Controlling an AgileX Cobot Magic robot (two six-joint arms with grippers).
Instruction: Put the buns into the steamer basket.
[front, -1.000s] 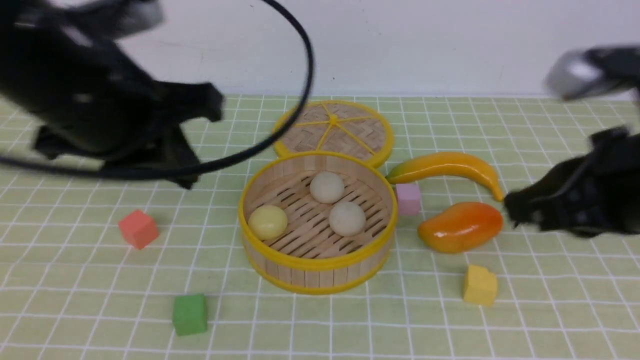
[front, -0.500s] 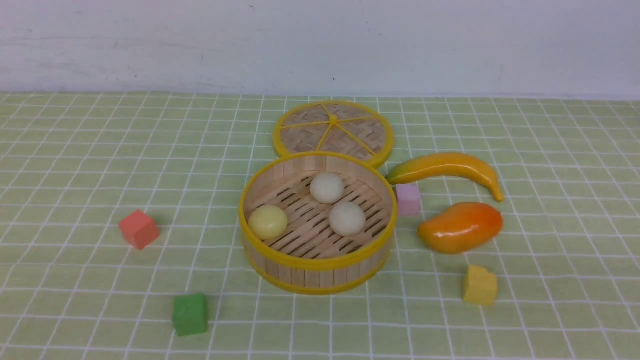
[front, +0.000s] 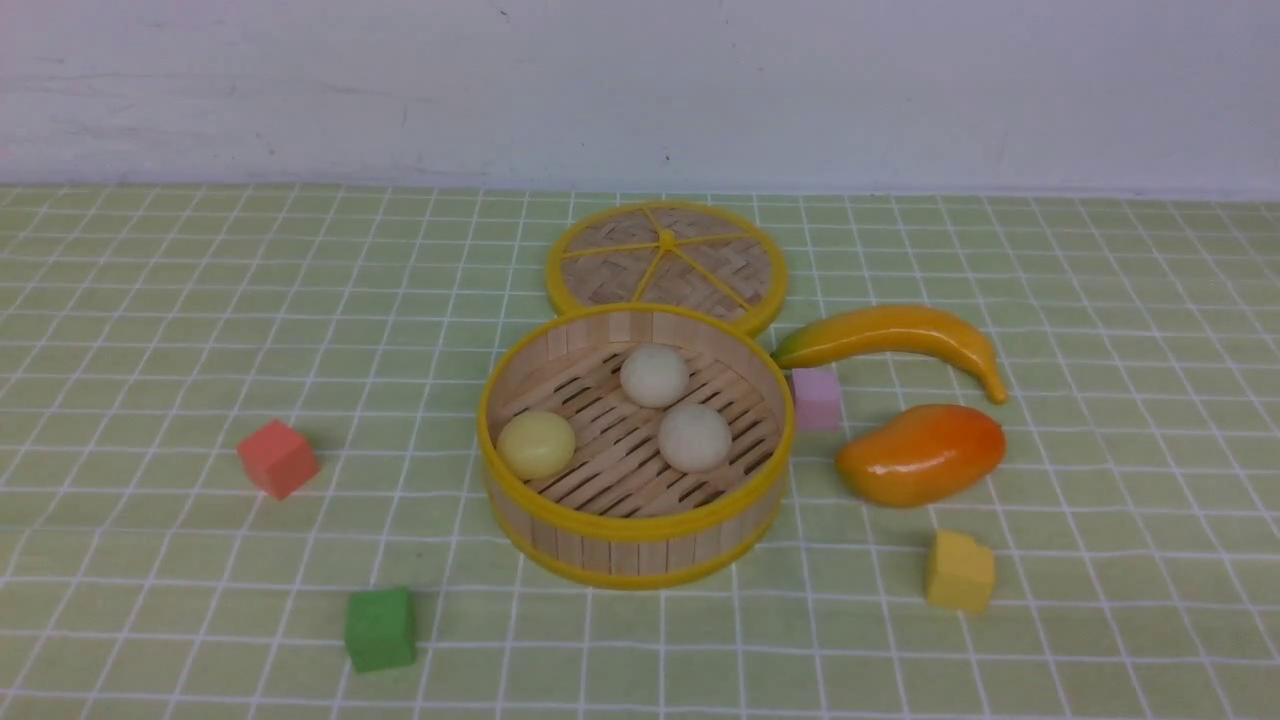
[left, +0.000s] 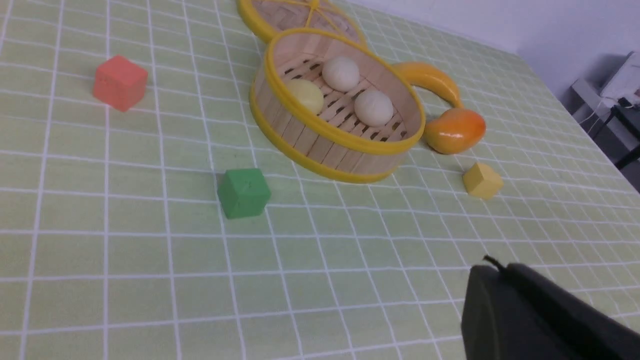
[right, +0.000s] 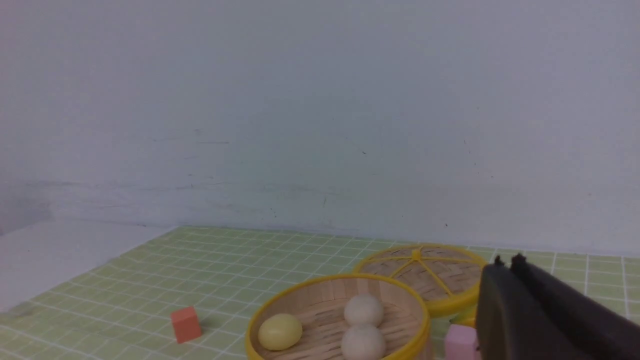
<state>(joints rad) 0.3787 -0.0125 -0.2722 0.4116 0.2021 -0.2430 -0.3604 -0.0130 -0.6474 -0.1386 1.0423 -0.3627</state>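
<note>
Fingers (left: 525, 310) of the left gripper (left: 495, 267) and of the right gripper (right: 507, 262) look pressed together, holding nothing, both well apart from the work. All three buns (front: 654, 375) lie inside the steamer basket (front: 640, 520), midway between the left and right edges of the counter (front: 200, 600). By this showing, nothing is left to do.
</note>
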